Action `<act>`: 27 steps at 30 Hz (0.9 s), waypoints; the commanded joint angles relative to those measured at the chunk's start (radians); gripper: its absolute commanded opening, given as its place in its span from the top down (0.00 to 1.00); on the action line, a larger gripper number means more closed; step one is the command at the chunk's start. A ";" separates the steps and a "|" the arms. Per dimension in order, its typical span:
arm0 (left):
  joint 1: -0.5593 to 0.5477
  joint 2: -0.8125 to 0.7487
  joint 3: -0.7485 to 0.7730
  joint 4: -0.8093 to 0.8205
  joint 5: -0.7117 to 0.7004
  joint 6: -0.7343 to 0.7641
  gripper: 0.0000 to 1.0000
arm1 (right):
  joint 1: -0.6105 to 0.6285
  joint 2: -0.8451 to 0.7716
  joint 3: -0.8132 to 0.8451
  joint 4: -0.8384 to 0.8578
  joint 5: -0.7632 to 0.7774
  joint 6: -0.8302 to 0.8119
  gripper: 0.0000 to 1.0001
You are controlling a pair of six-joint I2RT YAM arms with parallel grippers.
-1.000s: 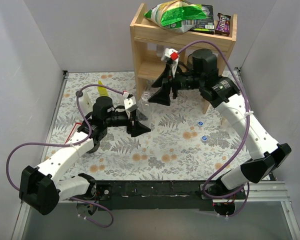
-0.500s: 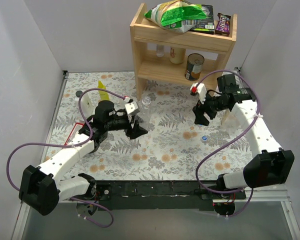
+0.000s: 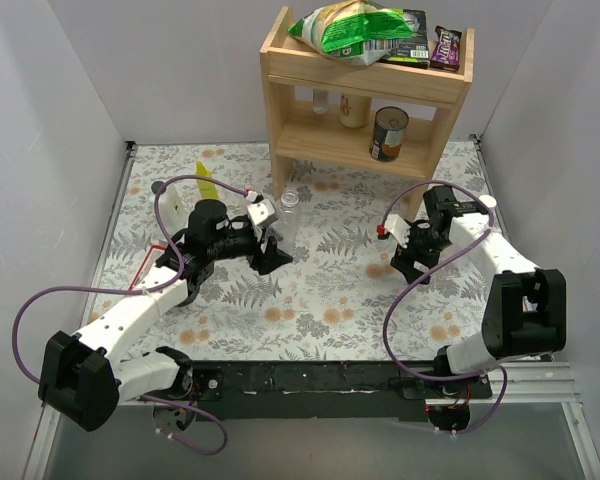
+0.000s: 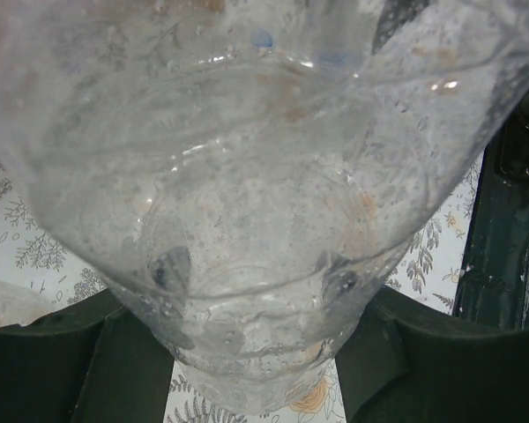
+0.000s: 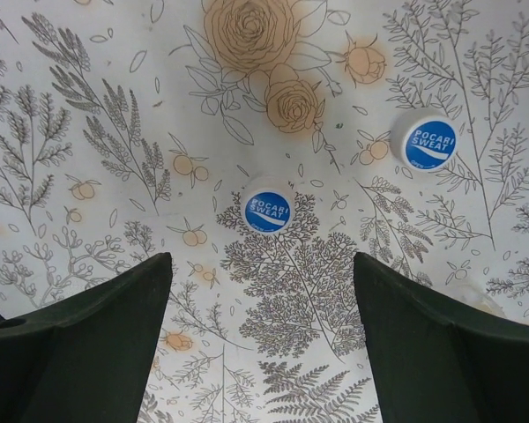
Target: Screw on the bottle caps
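Observation:
A clear bottle is held upright in the air left of the mat's middle, its neck uncapped. My left gripper is shut on its lower body. In the left wrist view the bottle fills the frame, and my left gripper clamps it from both sides. My right gripper points down at the mat on the right and hides the caps in the top view. The right wrist view shows two blue bottle caps lying flat: one just beyond my open right gripper, the other farther right. Nothing is between those fingers.
A wooden shelf stands at the back, with a can and small containers inside and snack bags on top. A yellow squeeze bottle lies at the back left. White walls close in both sides.
My right arm swung from the bottle's neck out to the right and down over the blue caps, and its jaws opened wider. The left gripper kept hold of the bottle.

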 commanded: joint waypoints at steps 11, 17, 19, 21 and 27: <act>0.009 0.003 0.059 -0.078 0.017 0.028 1.00 | -0.002 0.088 -0.082 0.203 0.066 -0.081 0.21; 0.009 0.012 0.059 -0.081 0.019 0.033 1.00 | 0.001 0.072 -0.120 0.245 0.057 -0.081 0.24; 0.009 0.017 0.061 -0.081 0.017 0.031 1.00 | 0.007 0.068 -0.137 0.262 0.061 -0.068 0.26; 0.009 0.023 0.062 -0.081 0.019 0.031 1.00 | 0.012 0.068 -0.142 0.278 0.063 -0.057 0.27; 0.009 0.026 0.052 -0.072 0.020 0.025 1.00 | 0.021 0.065 -0.159 0.288 0.061 -0.054 0.30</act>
